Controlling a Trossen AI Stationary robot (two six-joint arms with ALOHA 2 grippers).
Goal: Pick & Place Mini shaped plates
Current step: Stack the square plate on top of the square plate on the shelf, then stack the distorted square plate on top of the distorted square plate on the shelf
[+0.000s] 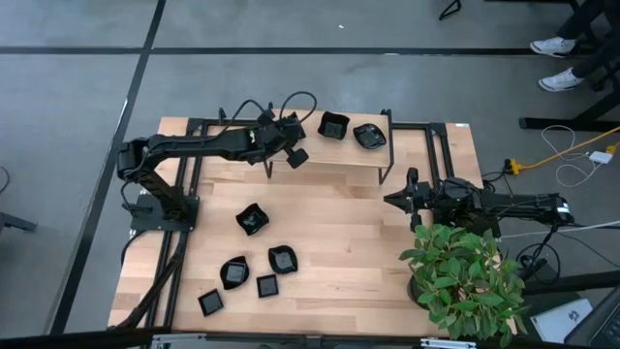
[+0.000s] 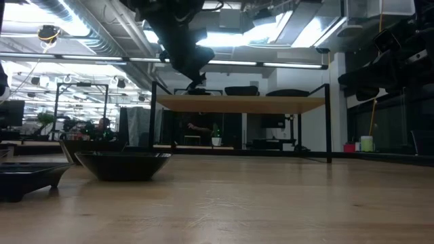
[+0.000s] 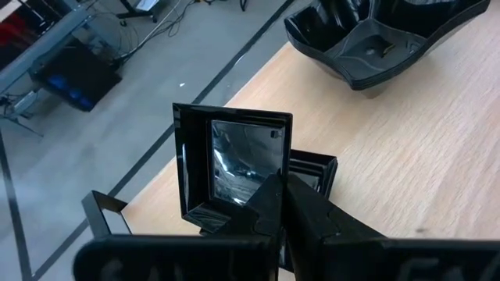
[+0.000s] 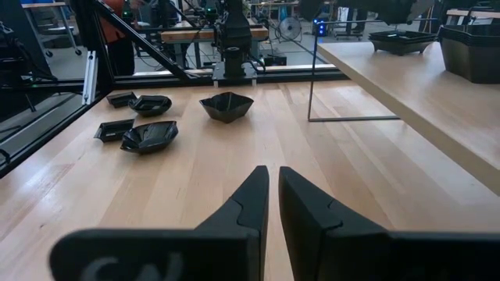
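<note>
On the wooden shelf (image 1: 329,155), at twelve o'clock, we find the left gripper (image 1: 294,152) clamped on a square plate (image 3: 234,168); we judge release beside the shelved plates (image 1: 351,131) comes next.

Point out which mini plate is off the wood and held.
The square plate clamped in the left end effector, tilted on edge above the shelf; every other plate rests on wood.

Overhead, table-level and two wrist views share the table (image 1: 339,233).
</note>
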